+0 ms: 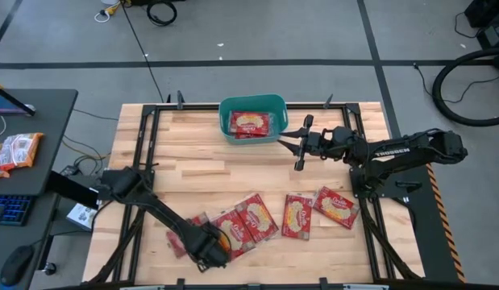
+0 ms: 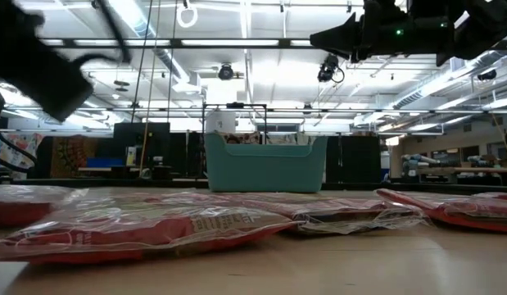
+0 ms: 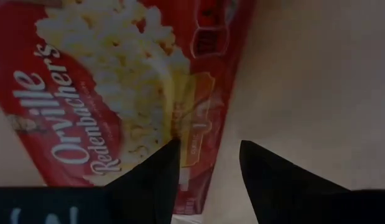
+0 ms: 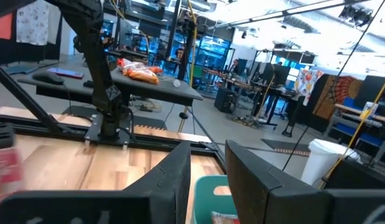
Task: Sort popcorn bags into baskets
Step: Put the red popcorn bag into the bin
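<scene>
The table (image 1: 193, 161) is pale wood in planked strips, smooth and matt, edged by a black metal frame (image 1: 152, 121). The popcorn bags (image 2: 138, 229) lie in clear, glossy, crinkled plastic wrap that catches the light. The basket (image 2: 265, 168) at the far side is smooth teal plastic with a dull sheen.
</scene>
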{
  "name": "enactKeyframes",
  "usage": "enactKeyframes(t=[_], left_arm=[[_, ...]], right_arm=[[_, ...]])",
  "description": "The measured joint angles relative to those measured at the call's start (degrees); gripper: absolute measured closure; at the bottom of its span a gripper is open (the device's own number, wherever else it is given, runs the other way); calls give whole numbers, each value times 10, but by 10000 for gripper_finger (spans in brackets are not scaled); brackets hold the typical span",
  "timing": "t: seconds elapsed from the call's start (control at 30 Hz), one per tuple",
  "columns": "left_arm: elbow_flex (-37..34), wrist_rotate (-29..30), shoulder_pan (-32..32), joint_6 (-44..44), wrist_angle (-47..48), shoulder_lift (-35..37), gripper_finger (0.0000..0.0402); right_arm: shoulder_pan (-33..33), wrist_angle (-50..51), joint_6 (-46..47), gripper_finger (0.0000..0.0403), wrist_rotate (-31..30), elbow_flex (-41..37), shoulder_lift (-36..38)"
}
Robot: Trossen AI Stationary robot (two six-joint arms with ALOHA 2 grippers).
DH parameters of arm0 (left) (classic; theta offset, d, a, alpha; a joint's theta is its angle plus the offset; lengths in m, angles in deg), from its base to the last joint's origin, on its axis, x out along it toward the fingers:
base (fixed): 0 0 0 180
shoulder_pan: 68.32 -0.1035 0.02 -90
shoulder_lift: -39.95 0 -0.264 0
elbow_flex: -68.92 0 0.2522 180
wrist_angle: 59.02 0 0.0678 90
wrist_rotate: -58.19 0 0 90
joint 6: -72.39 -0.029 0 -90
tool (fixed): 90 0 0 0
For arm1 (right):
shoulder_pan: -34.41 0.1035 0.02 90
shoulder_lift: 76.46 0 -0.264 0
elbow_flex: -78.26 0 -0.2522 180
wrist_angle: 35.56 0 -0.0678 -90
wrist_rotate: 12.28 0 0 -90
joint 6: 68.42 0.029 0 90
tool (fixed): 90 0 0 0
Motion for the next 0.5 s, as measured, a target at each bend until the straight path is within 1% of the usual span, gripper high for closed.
enactKeyframes(t=[0.13, 0.23, 0.37, 0.5], left_arm=[[-35, 12, 0, -37, 63, 0, 230], [-51, 16, 0, -61, 85, 3, 230], [-47, 37, -6, -85, 112, 18, 230], [-32, 55, -7, -66, 137, 39, 230]], right_arm=[[0, 13, 13, 298, 1, 0, 0], [1, 24, 20, 298, 1, 0, 0], [4, 34, 28, 298, 1, 0, 0], [12, 36, 29, 298, 1, 0, 0]])
